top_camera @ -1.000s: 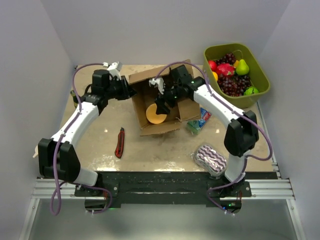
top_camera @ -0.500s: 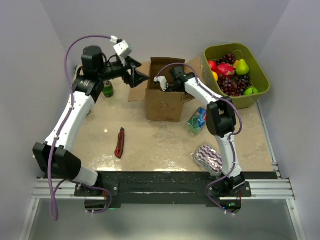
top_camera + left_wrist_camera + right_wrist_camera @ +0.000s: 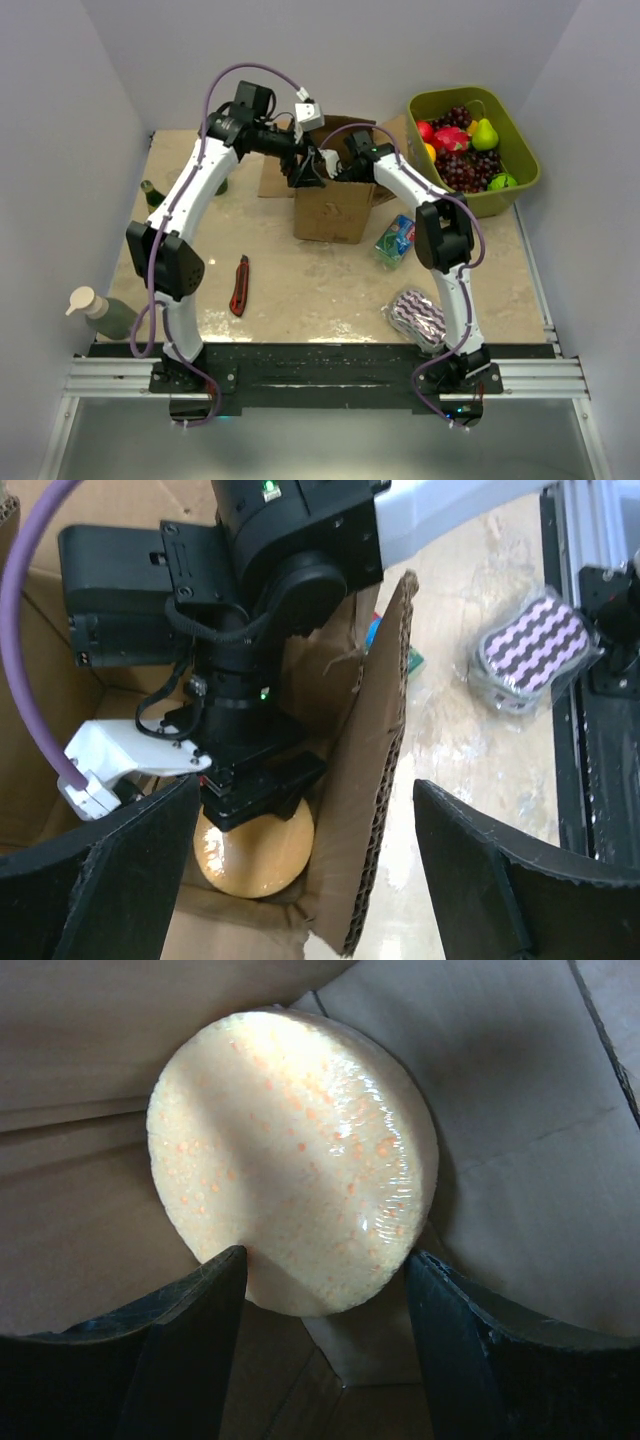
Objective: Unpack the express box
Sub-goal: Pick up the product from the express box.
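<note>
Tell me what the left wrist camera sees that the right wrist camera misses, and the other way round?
Only the left wrist view shows the right arm reaching down into the box, plus the table outside it with a purple striped pouch. Only the right wrist view shows, up close, the shiny wrapping and orange specks on the round yellow disc, framed by the right gripper with its fingers apart. Both show that disc lying at the bottom of the cardboard box.
</note>
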`<act>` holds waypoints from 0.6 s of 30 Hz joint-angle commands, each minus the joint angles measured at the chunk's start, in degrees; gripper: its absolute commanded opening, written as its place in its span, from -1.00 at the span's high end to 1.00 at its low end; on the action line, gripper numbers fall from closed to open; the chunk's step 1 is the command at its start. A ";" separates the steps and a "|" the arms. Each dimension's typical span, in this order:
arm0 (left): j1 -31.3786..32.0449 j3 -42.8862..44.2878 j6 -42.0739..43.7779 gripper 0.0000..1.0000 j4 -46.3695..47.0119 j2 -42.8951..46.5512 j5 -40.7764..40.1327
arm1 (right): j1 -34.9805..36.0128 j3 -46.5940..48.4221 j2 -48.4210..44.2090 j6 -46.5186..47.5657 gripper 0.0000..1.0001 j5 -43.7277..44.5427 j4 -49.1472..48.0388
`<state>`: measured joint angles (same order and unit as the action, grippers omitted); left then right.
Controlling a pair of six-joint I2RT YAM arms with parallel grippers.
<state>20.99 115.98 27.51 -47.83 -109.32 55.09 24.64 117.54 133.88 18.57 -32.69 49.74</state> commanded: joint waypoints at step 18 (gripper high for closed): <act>21.98 -69.99 44.01 1.00 50.96 40.57 -47.27 | -0.56 -0.20 1.64 -13.64 -0.31 -7.65 -2.54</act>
<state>40.42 60.51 59.48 -16.08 -74.85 20.56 25.85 119.00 134.87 10.02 -35.77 48.49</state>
